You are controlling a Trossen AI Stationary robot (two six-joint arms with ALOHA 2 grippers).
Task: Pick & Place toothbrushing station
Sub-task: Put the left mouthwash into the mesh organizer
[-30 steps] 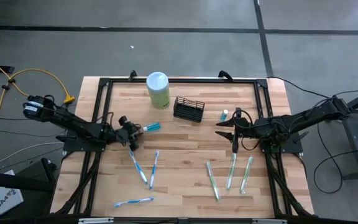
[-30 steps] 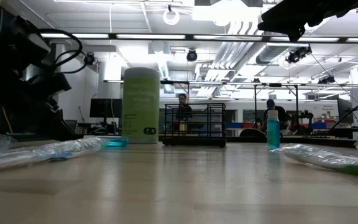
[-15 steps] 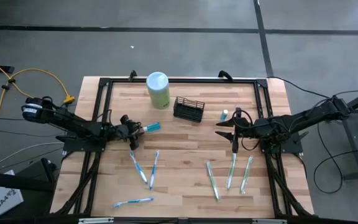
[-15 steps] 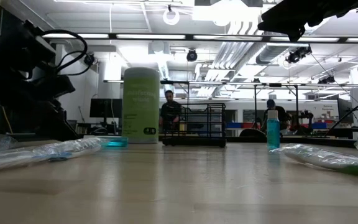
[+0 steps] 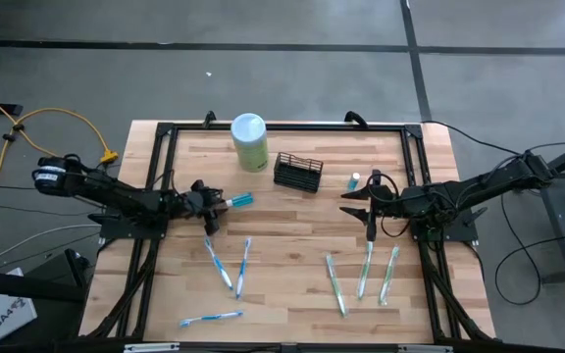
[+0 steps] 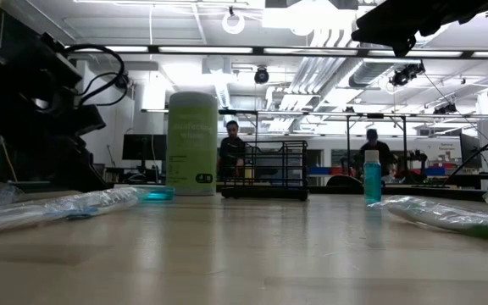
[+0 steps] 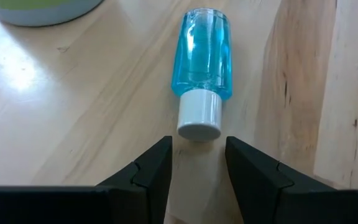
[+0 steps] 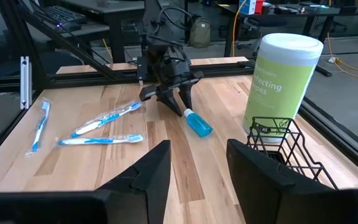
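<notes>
Nothing placed: your black wire-mesh basket sits empty near the desk's far edge; left gripper (released, gaping) faces the lying blue bottle; right gripper released too.

On the surface I count six wrapped toothbrushes: three blue ones on the left, at and, and three green ones on the right, at and. There are two small blue bottles, one lying down and one standing upright, plus one pale green canister with a white lid and one black wire basket. Two dark arms reach in, each with one end effector, left and right, and two people show in the room beyond.
</notes>
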